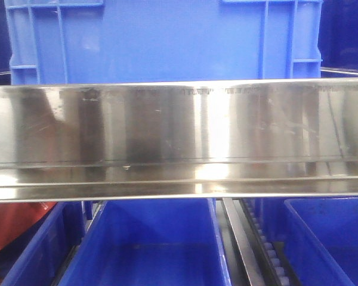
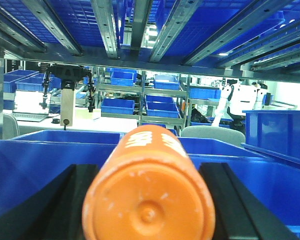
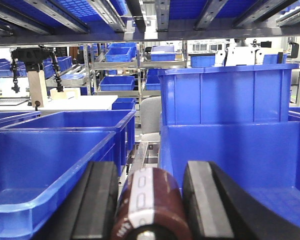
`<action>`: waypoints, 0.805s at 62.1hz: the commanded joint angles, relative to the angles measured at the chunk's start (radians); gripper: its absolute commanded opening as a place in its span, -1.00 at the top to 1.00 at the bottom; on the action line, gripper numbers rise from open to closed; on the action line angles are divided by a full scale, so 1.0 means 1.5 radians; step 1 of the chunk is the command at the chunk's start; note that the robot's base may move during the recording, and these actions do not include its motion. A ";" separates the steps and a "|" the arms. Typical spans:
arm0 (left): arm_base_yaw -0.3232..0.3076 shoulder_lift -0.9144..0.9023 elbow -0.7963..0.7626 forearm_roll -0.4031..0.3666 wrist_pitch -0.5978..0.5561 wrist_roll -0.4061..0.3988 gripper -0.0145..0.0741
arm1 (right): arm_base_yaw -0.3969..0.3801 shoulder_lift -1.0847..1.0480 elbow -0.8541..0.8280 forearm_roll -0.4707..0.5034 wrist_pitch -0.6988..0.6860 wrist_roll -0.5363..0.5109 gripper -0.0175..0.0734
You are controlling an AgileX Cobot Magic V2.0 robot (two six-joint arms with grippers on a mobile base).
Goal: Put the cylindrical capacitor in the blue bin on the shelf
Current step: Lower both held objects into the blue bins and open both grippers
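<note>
Between right jaws, dark brown cylindrical capacitor [image 3: 152, 205], grey stripe

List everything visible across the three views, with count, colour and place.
shelf: one, shiny steel rail, across the middle of the front view
bins: several, blue, above and below the shelf, more in both wrist views
roller track: one, grey, between two lower bins
red thing: one, lower left of the front view, too hidden to identify
racks: several, steel, holding blue bins in the background
orange cylinder: one, in the left hand
capacitor: one, dark brown with a pale stripe, in the right hand
left hand: black fingers, shut on the orange cylinder
right hand: black fingers, shut on the capacitor
</note>
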 commanded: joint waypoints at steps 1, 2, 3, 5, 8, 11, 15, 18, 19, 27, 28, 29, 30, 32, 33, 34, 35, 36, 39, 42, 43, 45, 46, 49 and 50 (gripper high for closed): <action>0.001 -0.002 -0.001 0.004 -0.022 0.000 0.92 | 0.000 -0.003 -0.001 0.001 -0.015 -0.002 0.98; 0.001 -0.002 -0.001 0.004 -0.026 0.000 0.92 | 0.000 -0.003 -0.001 0.001 -0.015 -0.002 0.98; 0.001 -0.002 -0.001 0.004 -0.032 0.000 0.92 | 0.000 -0.003 -0.001 0.001 -0.015 -0.002 0.98; 0.001 -0.002 -0.001 0.004 -0.041 0.000 0.92 | 0.000 -0.003 -0.001 0.001 -0.015 -0.002 0.98; 0.001 -0.002 -0.001 0.004 -0.048 0.000 0.92 | 0.000 -0.003 -0.001 0.001 -0.015 -0.002 0.98; 0.001 -0.002 -0.001 0.004 -0.050 0.000 0.92 | 0.000 -0.003 -0.001 0.001 -0.019 -0.002 0.98; 0.001 -0.002 -0.001 0.004 -0.050 0.000 0.92 | 0.000 -0.003 -0.001 0.001 -0.027 -0.002 0.98; 0.001 -0.002 -0.001 0.004 -0.050 0.000 0.92 | 0.000 -0.003 -0.001 0.001 -0.033 -0.002 0.98; 0.001 -0.002 -0.001 0.004 -0.050 0.000 0.92 | 0.000 -0.003 -0.001 0.001 -0.033 -0.002 0.98; 0.001 -0.002 -0.001 0.000 -0.054 0.000 0.92 | 0.000 0.001 -0.002 0.001 -0.042 -0.002 0.98; 0.001 -0.001 -0.001 0.000 -0.054 0.000 0.92 | 0.000 0.003 -0.004 0.001 -0.044 -0.002 0.98; 0.001 0.001 -0.003 0.000 -0.053 0.000 0.92 | 0.000 0.004 -0.009 0.001 -0.044 -0.002 0.98; 0.001 0.006 -0.003 0.000 -0.051 0.000 0.92 | 0.001 0.007 -0.013 0.001 -0.042 -0.002 0.98; 0.001 0.013 -0.009 -0.006 -0.042 0.000 0.92 | 0.001 0.015 -0.022 0.001 -0.036 -0.002 0.98; 0.000 0.018 -0.015 -0.010 -0.039 0.000 0.92 | 0.002 0.019 -0.027 0.001 -0.033 -0.004 0.98; 0.000 0.024 -0.019 -0.013 -0.033 0.000 0.92 | 0.002 0.023 -0.033 0.001 -0.029 -0.004 0.98; -0.001 0.030 -0.024 -0.015 -0.027 0.000 0.92 | 0.002 0.028 -0.042 0.001 -0.028 -0.004 0.98; -0.002 0.042 -0.034 -0.015 -0.018 0.000 0.92 | 0.003 0.037 -0.048 0.001 -0.027 -0.004 0.98; -0.005 0.075 -0.054 -0.015 -0.001 0.000 0.92 | 0.007 0.061 -0.069 -0.002 -0.027 -0.004 0.98; -0.006 0.107 -0.076 -0.015 0.004 0.000 0.92 | 0.014 0.084 -0.088 -0.002 -0.028 -0.004 0.98; -0.008 0.124 -0.082 -0.015 0.004 0.000 0.92 | 0.017 0.095 -0.097 -0.002 -0.028 -0.004 0.98; -0.007 0.147 -0.100 -0.015 0.004 0.000 0.92 | 0.023 0.112 -0.110 -0.002 -0.028 -0.004 0.98; -0.009 0.164 -0.111 -0.015 0.004 0.000 0.92 | 0.028 0.125 -0.120 -0.002 -0.028 -0.004 0.98; -0.015 0.198 -0.134 -0.015 0.004 0.000 0.92 | 0.043 0.150 -0.142 -0.002 -0.028 -0.004 0.98; -0.018 0.215 -0.142 -0.015 0.004 0.000 0.92 | 0.048 0.163 -0.148 -0.002 -0.028 -0.004 0.98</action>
